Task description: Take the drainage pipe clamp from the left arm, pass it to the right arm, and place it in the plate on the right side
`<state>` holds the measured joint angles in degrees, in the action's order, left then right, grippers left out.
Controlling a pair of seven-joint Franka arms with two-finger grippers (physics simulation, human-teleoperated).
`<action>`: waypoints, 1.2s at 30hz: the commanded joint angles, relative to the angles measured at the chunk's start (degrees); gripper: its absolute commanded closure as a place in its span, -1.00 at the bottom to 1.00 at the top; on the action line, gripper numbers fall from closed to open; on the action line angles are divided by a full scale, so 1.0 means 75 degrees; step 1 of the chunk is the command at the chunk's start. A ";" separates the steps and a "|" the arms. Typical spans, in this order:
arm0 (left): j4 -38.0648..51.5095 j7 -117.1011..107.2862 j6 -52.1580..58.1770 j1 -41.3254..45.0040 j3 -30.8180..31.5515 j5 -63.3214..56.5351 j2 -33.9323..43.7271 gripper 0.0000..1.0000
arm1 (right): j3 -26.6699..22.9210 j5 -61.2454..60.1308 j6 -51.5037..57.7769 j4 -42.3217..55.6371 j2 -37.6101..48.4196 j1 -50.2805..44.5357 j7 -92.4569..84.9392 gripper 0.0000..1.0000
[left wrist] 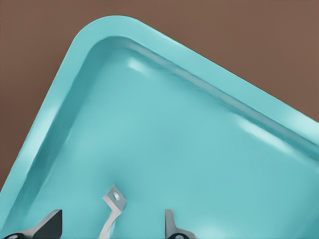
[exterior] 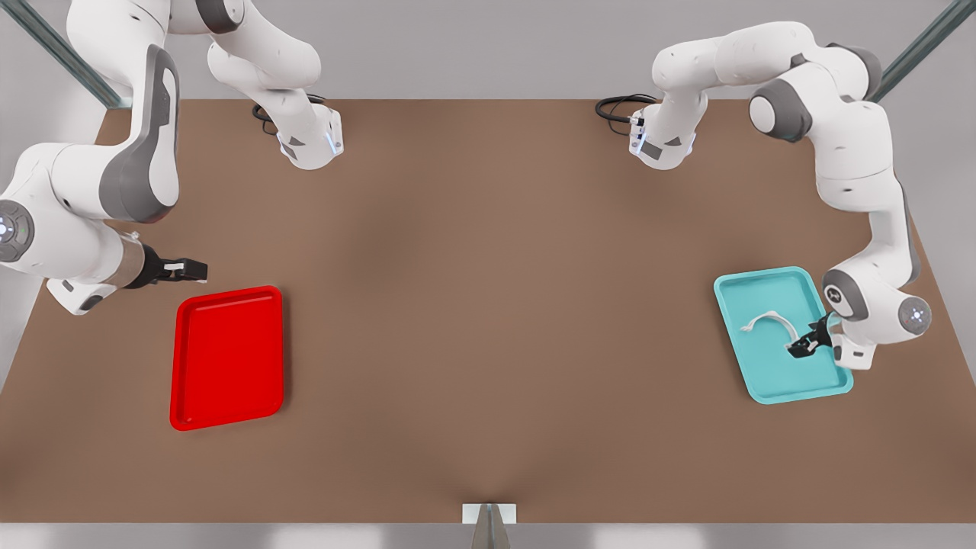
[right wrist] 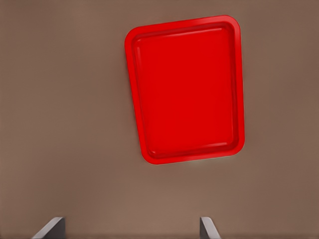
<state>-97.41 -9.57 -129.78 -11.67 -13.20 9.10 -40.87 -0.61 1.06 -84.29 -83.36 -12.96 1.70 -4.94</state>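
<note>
1. My right gripper (exterior: pixel 191 268) waits above the table (exterior: pixel 488 320), just beside the red plate (exterior: pixel 226 357), fingers spread, holding nothing.
2. The drainage pipe clamp (exterior: pixel 770 321) lies in the teal tray (exterior: pixel 762 381).
3. My left gripper (exterior: pixel 801 348) straddles its end, fingers parted, not gripping.

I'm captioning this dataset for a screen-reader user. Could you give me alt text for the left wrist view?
The left pincer, fingers open, is lowered into a teal tray with one flared foot of the white drainage pipe clamp between its fingertips, not yet gripped. The tray's rounded corner and raised rim sit on a brown table.
</note>
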 commanded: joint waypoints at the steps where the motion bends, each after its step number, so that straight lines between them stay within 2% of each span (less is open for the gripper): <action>1: -0.0195 -0.0200 -0.0603 -0.0015 0.0002 0.0064 0.0106 -1.00 | 0.0000 0.0011 0.0001 0.0005 -0.0007 -0.0016 0.0026 -1.00; 9: -0.0500 0.0819 -0.0603 -0.0027 0.0002 0.0076 0.0177 -0.96 | 0.0000 0.0012 0.0001 -0.0065 0.0005 -0.0039 0.0026 -1.00; 10: -0.0500 0.0807 -0.0603 -0.0038 0.0014 0.0076 0.0177 -0.76 | 0.0000 0.0023 0.0001 -0.0101 0.0005 -0.0028 0.0014 -1.00; 13: -0.0524 0.0807 -0.0556 -0.0038 0.0049 0.0240 0.0165 0.08 | 0.0000 0.0023 0.0001 -0.0101 0.0005 -0.0039 0.0026 -1.00; 27: -0.0524 0.0842 -0.0228 -0.0027 0.0049 0.0240 0.0165 0.08 | 0.0000 0.0058 -0.0023 -0.0159 0.0005 -0.0063 0.0014 -1.00; 28: -0.0524 0.0819 -0.0228 -0.0027 0.0049 0.0240 0.0165 0.10 | 0.0000 0.0058 -0.0023 -0.0159 0.0005 -0.0063 0.0014 -1.00; 30: -0.0512 0.0772 -0.0228 -0.0038 0.0049 0.0251 0.0177 0.57 | 0.0000 0.0058 -0.0034 -0.0159 -0.0007 -0.0063 0.0014 -1.00; 36: -0.0488 0.0784 -0.0239 -0.0003 0.0049 0.0240 0.0153 0.57 | 0.0000 0.0058 -0.0034 -0.0159 -0.0007 -0.0074 0.0014 -1.00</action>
<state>-101.12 -5.03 -131.72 -11.71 -12.83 10.66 -39.75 -0.61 1.52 -84.56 -84.58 -13.07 1.14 -4.83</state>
